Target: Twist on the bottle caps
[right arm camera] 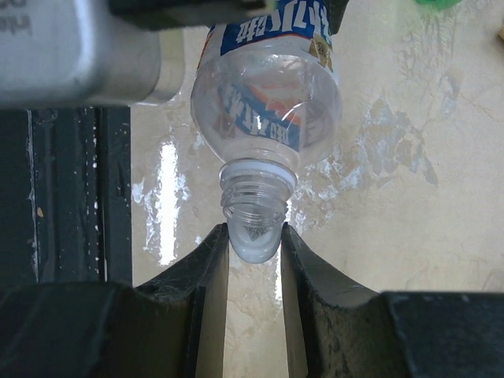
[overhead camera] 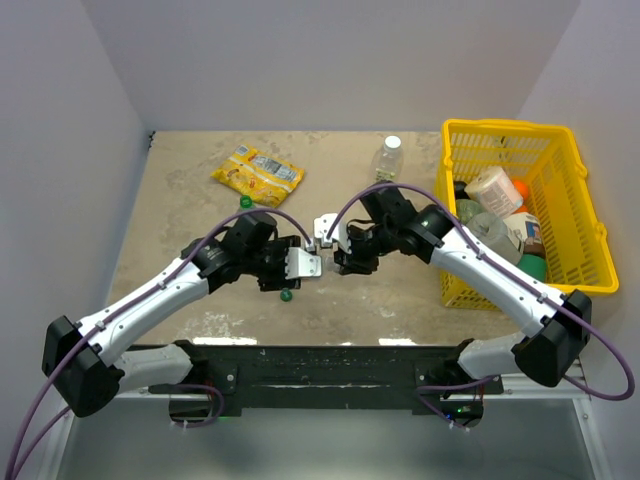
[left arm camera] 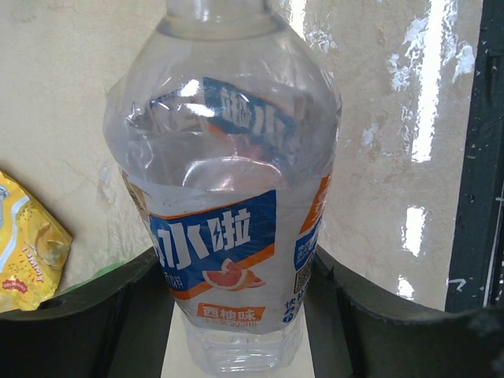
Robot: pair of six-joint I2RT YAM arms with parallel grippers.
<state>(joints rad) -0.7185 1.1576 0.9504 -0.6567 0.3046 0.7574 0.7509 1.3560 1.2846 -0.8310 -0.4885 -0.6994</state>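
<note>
As you look down from above, the table point(overhead camera: 400, 290) carries everything, and the yellow basket point(overhead camera: 505, 127) stands at its right side with bulky containers inside. Your two arms meet over the middle of the table. The left gripper point(left arm camera: 236, 315) is clamped on the lower body of a clear bottle point(left arm camera: 228, 157) with a blue and orange label, one finger on each side. The open neck of this bottle points toward the right gripper point(right arm camera: 253, 236). That gripper is closed on the bare mouth of the bottle, with no cap in it, and the threads of the neck are bare. A second clear bottle point(overhead camera: 388, 157) stands upright near the far edge, well apart, with a white cap on it. A yellow packet point(overhead camera: 257, 172) lies flat at the far left. A dark green cap point(overhead camera: 286, 294) lies on the table just beside the left gripper, on the near side
</note>
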